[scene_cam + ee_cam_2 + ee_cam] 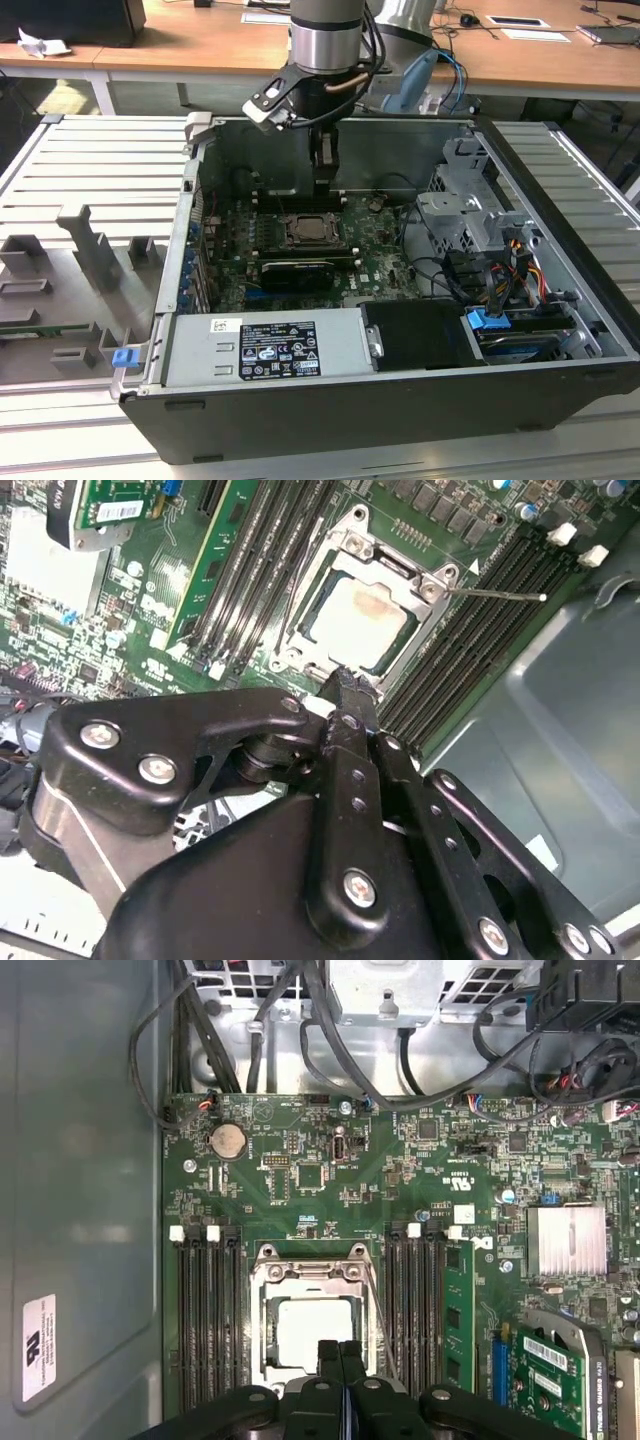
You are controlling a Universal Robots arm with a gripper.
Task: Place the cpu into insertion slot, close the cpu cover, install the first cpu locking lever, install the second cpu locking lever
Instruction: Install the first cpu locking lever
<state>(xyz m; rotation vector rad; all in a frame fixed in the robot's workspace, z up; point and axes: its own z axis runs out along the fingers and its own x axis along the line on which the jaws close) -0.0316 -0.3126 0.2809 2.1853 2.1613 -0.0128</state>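
Broadly, a grey slatted surface (80, 170) carries an open computer case (400, 410), lying on its side with the inside facing up. The robot arm (325, 40) reaches down into the case from above. A green circuit board (300, 1180) covers the case floor, with long black memory slots (205, 1310) running on both sides of the socket area.

The hand (325, 185) hangs close over the socket's edge. In both wrist views its two black fingers (328, 1362) are pressed flat together, clenched with nothing seen between them, and the tip (345, 685) hangs a little above the socket's rim, not touching the metal there.

The cpu cover (310, 1268) lies down flat as a silver frame around the chip. The cpu (310, 1328) rests inside the insertion slot (268, 1332), its pale metal top showing through the cover's square opening (365, 615).

One thin wire lever (495, 593) sticks out sideways from a corner of the cover, across the neighbouring memory slots. Another wire lever (292, 590) runs along the opposite side of the frame.
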